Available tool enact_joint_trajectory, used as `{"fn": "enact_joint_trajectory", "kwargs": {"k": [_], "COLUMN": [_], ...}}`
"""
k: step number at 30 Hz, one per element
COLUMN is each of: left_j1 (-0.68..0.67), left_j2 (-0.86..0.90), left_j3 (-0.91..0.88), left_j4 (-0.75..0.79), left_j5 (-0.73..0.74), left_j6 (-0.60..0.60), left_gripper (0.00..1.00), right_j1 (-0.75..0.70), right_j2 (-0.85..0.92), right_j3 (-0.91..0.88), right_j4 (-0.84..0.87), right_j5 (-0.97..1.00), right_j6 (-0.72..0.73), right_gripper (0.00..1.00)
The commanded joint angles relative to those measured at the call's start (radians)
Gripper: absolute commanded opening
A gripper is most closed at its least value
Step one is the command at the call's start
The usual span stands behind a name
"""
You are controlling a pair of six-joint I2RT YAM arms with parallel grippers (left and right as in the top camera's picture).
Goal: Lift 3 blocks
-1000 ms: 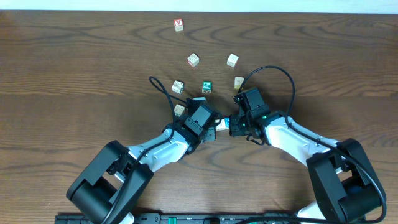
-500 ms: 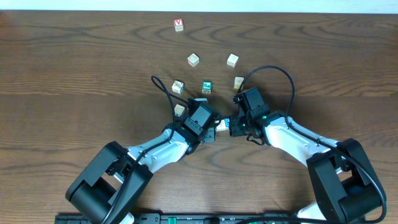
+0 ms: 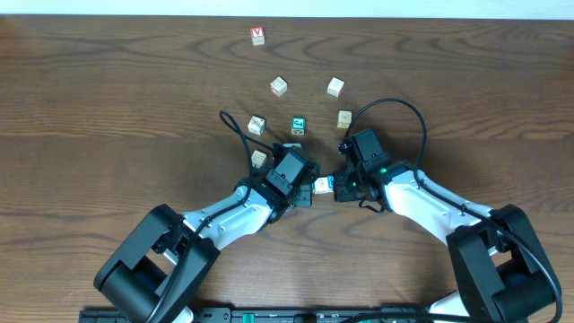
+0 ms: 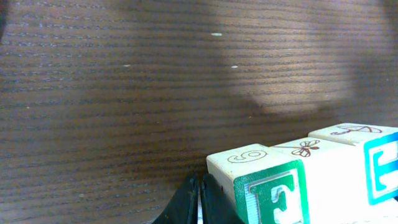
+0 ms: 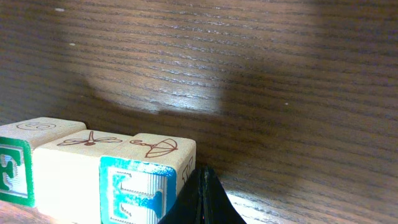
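Three blocks sit side by side in one tight row (image 3: 323, 185) between my two grippers. Seen from the left wrist, the green-faced block (image 4: 273, 193) is nearest, then the cream block (image 4: 329, 177), then the blue-faced block (image 4: 380, 168). The right wrist view gives the reverse order: blue (image 5: 140, 186), cream (image 5: 68, 174), green (image 5: 15, 168). My left gripper (image 4: 199, 200) is shut, its tip pressed against the green block's outer side. My right gripper (image 5: 202, 199) is shut too, its tip against the blue block's outer side. The row's underside is out of frame.
Several loose cubes lie beyond the arms: a red-lettered one (image 3: 258, 35) at the far edge, pale ones (image 3: 279, 86) (image 3: 335, 86) (image 3: 344, 118) (image 3: 256, 125), another green-faced one (image 3: 298, 126), and one (image 3: 259, 159) beside the left arm. Cables loop over both wrists.
The row of blocks and both gripper tips have shifted slightly toward the near edge of the table. Both grippers stay shut against the row's ends.
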Motion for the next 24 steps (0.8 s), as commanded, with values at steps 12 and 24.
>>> {"fn": "enact_joint_trajectory", "kwargs": {"k": [12, 24], "left_j1": [-0.076, -0.076], "left_j2": [-0.006, -0.008], "left_j3": [0.054, 0.107], "left_j4": [0.02, -0.044], "left_j5": [0.278, 0.278], "left_j6": [0.014, 0.022], "left_gripper": [0.07, 0.07], "right_j1": [0.072, 0.072], "right_j2": [-0.042, -0.111], "right_j3": [0.002, 0.002], "right_j4": [0.014, -0.028], "right_j5": [-0.315, -0.282], "right_j6": [-0.002, -0.002], "right_gripper": [0.01, 0.01]}}
